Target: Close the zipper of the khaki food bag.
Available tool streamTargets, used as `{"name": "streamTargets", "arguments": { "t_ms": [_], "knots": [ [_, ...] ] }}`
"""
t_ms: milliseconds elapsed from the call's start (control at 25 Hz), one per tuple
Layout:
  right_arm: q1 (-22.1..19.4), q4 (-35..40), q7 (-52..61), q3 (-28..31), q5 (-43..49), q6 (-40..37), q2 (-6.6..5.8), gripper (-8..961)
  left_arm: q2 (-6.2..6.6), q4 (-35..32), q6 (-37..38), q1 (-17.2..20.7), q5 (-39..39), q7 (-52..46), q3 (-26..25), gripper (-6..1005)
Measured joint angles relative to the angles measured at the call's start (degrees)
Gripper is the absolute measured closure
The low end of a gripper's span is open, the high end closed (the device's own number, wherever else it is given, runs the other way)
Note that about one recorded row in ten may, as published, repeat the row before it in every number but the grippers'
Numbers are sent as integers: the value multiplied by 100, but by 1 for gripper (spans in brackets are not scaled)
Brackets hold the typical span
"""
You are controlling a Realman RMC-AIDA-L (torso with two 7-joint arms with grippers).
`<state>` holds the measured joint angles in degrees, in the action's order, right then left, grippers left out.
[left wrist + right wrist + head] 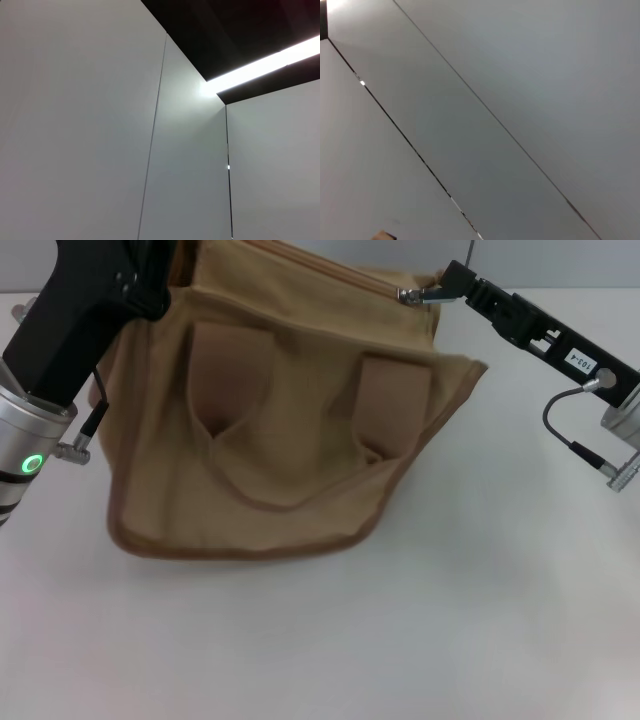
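The bag [270, 440] slumps soft and light on the worktop [450, 620]. The right tool [440, 292] pinches the small slippery pull [415, 297] at the zipper's [340, 270] end; the left tool [150, 295] braces the far corner, grip unclear

**White Table, Grey Panels, One Bright Strip**

A plain white table [420, 640] fills the head view, smooth and faintly glossy. Both wrist views point away from it: pale grey wall panels [75, 125] split by thin dark seams [485, 107], a dark ceiling [225, 30] and a glowing light strip [265, 62].
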<state>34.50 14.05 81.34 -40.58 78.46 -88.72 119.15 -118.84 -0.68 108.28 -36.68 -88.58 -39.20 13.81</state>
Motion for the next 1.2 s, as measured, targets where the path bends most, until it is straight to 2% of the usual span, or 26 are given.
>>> {"name": "streamTargets", "arguments": {
  "t_ms": [280,480,520,920,1000,1200],
  "knots": [
    [-108,76,-474,16,-31,-275,28,953,-13,-4,-144,108,17,0,-93,924],
    [-303,-128,-908,86,-432,-330,42,950,-8,-3,-285,259,20,0,-177,923],
    [-405,-157,-983,90,-584,-353,43,731,-6,-2,-364,359,21,0,-258,923],
    [-495,-264,-1238,-159,-524,-444,47,379,17,-163,-1158,528,-46,-58,-238,922],
    [-495,-273,-1290,-253,-504,-461,45,302,21,-183,-1150,579,-46,-58,-240,878],
    [-594,-294,-2074,-505,-459,-774,37,305,28,-381,-1095,871,-44,-191,-222,767]
  ]
}}
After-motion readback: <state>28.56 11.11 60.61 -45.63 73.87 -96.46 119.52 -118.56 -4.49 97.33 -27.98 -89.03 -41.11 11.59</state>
